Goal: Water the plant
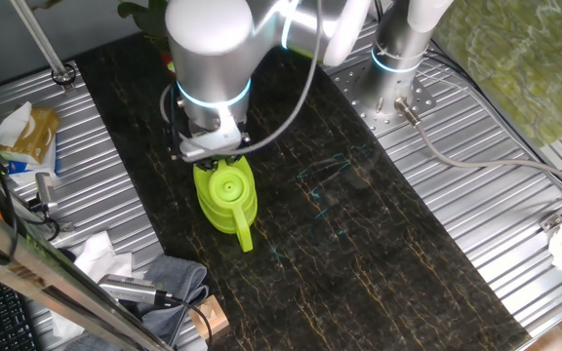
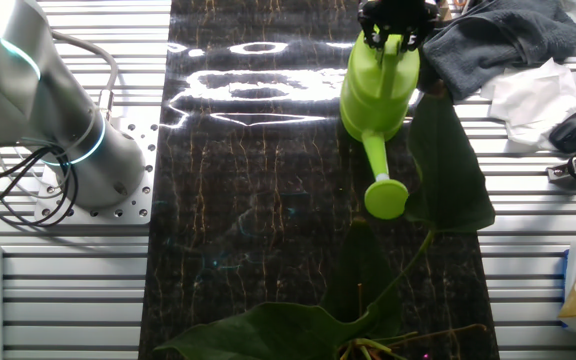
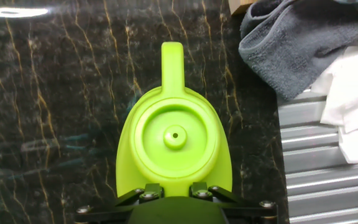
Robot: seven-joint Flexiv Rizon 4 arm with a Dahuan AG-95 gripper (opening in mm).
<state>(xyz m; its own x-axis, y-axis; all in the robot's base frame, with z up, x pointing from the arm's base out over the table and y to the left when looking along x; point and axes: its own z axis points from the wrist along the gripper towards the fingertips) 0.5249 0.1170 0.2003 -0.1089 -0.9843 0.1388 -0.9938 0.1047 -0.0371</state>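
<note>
the lime-green watering can (image 1: 226,193) is seen standing upright on the dark marbled mat (image 1: 359,244), with the gripper (image 1: 210,146) directly above it. in the hand view the can fills the centre, its handle's back end pointing to 12 o'clock and its spout end hidden at 6 o'clock, where the black finger linkages are seen on either side of the handle. the fingertips themselves are hidden behind the can's top edge, so it cannot be told whether the handle is already clamped or only straddled; the jaws appear drawn in close around it.

the plant (image 2: 368,300) is seen only in part: broad dark leaves at the near edge of the other fixed view, at about 6 o'clock from the can, with the spout's rose already aimed towards them. the pot is not shown there. in the first fixed view a few leaves are glimpsed at the top edge, behind the arm, at 12 o'clock from the can.

a grey cloth (image 3: 303,43) and white tissue (image 3: 353,99) lie just beside the can at about 2 o'clock in the hand view.

the task is judged to be at an early stage: the can is not lifted, nothing is tipped, and no water is seen poured. lifting, carrying to the plant and tilting are all left.
</note>
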